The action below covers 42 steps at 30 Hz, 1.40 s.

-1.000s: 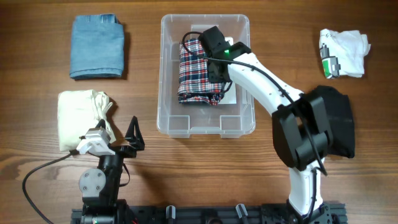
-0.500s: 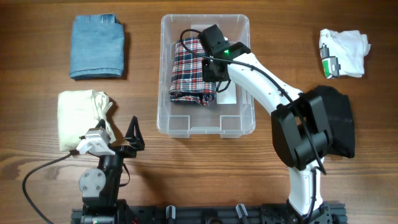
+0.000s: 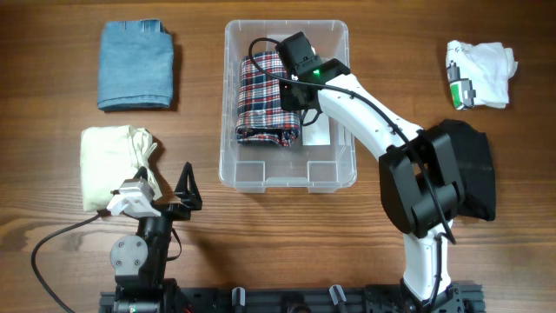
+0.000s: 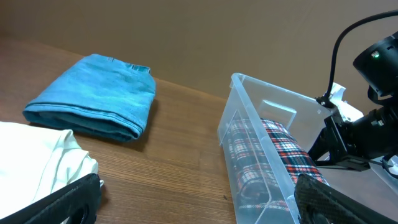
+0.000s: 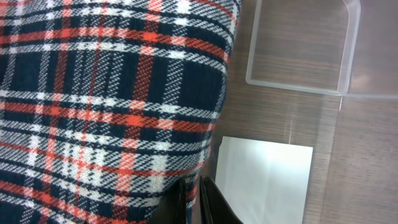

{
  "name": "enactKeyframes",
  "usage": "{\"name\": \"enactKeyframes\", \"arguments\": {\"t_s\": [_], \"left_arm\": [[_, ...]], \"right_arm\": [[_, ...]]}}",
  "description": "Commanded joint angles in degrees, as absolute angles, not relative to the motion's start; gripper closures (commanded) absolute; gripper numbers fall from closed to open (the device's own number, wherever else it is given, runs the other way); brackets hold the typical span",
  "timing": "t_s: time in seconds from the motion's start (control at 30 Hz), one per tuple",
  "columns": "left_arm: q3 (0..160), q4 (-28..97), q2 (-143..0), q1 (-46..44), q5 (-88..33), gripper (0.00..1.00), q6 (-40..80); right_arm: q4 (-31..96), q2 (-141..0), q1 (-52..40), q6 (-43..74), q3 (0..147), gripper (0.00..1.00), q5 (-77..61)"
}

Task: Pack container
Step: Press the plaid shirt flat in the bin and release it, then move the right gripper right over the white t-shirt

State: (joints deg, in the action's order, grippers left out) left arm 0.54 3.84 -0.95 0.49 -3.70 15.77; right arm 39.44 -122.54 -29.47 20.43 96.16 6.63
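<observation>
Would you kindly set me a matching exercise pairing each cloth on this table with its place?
1 plaid cloth
2 blue cloth
3 cream cloth
4 white cloth

A right of the container
B beside the left gripper
C inside the container
D far side of the table, left of the container

Pairs: 1-C, 2-D, 3-B, 4-A.

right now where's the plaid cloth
Overhead view: the plaid cloth lies in the left half of the container, at the right claw, left of the white label.

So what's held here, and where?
Nothing is held: the right gripper, nearly shut, touches the folded red, white and navy plaid cloth at its side edge; the left gripper is open, empty.
</observation>
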Motion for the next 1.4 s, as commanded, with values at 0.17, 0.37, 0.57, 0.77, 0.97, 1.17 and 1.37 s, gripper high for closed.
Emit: {"name": "enactKeyframes", "arguments": {"t_s": [0.17,0.37,0.57,0.77,0.97,1.17,1.37], "left_arm": [[0.3,4.2,-0.9,0.9,-3.4,0.00,15.5],[0.3,4.2,-0.9,0.9,-3.4,0.00,15.4],[0.3,4.2,-0.9,0.9,-3.4,0.00,15.4],[0.3,4.2,-0.9,0.9,-3.4,0.00,15.4],[0.3,4.2,-0.9,0.9,-3.4,0.00,15.4],[0.3,4.2,-0.9,0.9,-3.4,0.00,15.4],[0.3,4.2,-0.9,0.9,-3.4,0.00,15.4]], "right_arm": [[37.4,-123.5,-29.7,18.3,97.0,0.92,2.4],[37.8,-123.1,-29.7,16.7,97.1,0.85,6.9],[44.5,-115.9,-28.4,18.2,101.8,0.54,9.5],[52.7,-103.5,-20.9,21.7,106.7,0.00,10.8],[55.5,-96.8,-4.8,14.0,106.6,0.00,10.9],[51.7,-102.0,8.2,9.8,105.5,0.00,9.5],[45.6,-110.7,14.7,6.0,105.5,0.01,6.7]]}}
